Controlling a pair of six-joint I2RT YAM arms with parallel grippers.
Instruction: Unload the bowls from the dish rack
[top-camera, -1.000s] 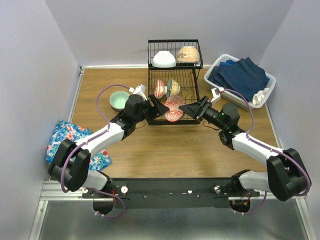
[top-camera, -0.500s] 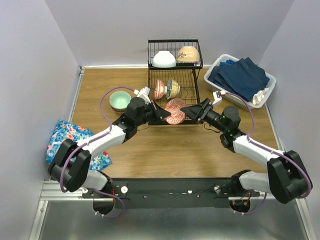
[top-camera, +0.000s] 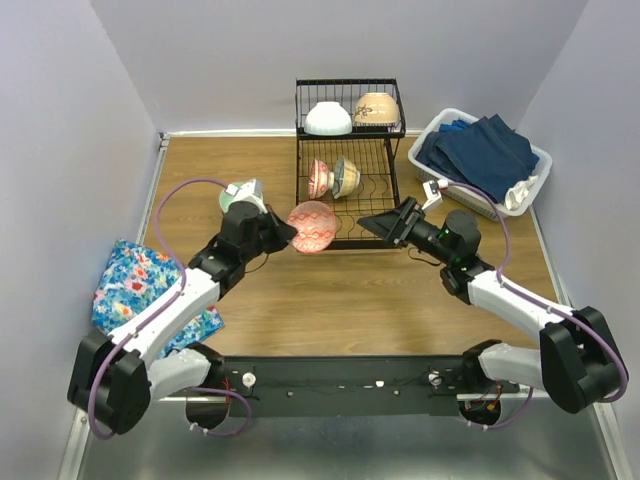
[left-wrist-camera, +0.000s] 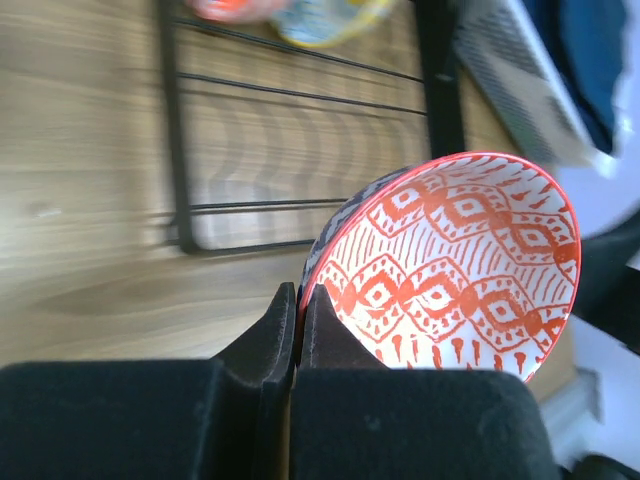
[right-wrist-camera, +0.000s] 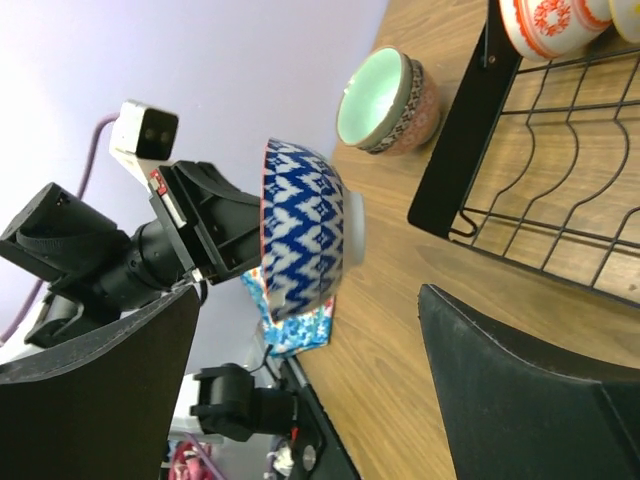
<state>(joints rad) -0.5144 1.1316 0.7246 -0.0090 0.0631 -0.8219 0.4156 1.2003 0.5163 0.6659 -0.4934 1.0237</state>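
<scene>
My left gripper (top-camera: 289, 229) is shut on the rim of a bowl (top-camera: 314, 226) with a red-orange pattern inside and blue zigzags outside (right-wrist-camera: 300, 240). It holds the bowl tilted above the dish rack's front left corner. The left wrist view shows its fingers (left-wrist-camera: 284, 325) pinching the rim of this bowl (left-wrist-camera: 450, 270). My right gripper (top-camera: 368, 222) stands open and empty at the rack's front edge, facing the bowl. The rack's lower tray holds a pink bowl (top-camera: 320, 178) and an olive bowl (top-camera: 347, 175). A white bowl (top-camera: 327, 119) and a beige bowl (top-camera: 376, 108) sit on the upper shelf.
A mint-green bowl (top-camera: 232, 199) stands on the table behind my left wrist, also in the right wrist view (right-wrist-camera: 385, 90). A white basket of blue cloths (top-camera: 480, 155) is at the right. A floral cloth (top-camera: 135, 285) lies at the left edge.
My left gripper has shut on the patterned bowl's rim and carried it left along the rack's front. My right gripper's jaws have spread wider and it has stayed near the rack.
</scene>
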